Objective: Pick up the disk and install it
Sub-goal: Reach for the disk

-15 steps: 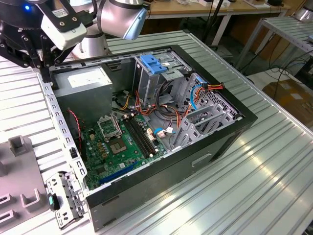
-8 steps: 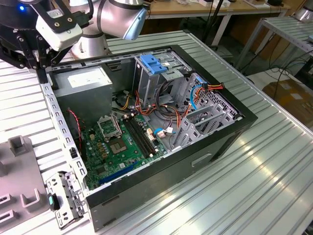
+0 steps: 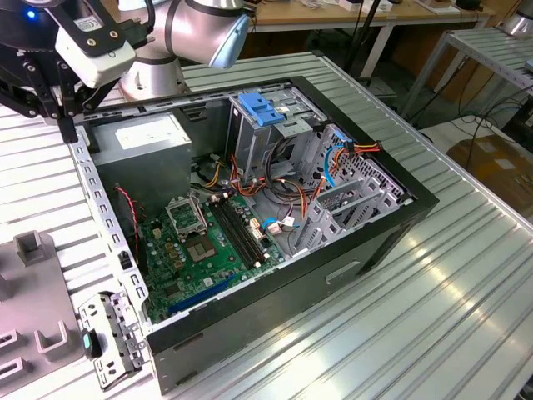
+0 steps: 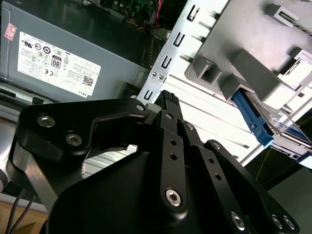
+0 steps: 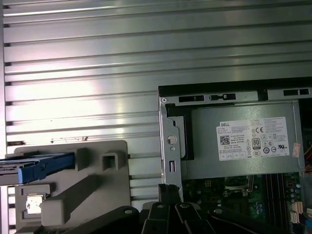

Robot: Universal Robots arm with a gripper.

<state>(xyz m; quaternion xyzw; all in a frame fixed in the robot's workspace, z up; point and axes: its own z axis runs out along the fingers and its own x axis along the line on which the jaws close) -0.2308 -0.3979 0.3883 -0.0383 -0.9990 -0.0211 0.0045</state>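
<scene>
Fingers of the end effector [image 4: 167, 97] look pressed together, with nothing between them. It hangs over a corner of the open case [image 3: 275, 292], close to the grey power box [image 5: 239, 146] inside. The disk [image 5: 41, 165], blue along its edge, rests in a grey holder [image 5: 92, 185] on the desk [image 5: 97, 73] just beside the case, apart from the end effector.

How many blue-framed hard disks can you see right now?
1. The disk sits in the gray holder on the table beside the computer case. More may be hidden inside the case.
</scene>
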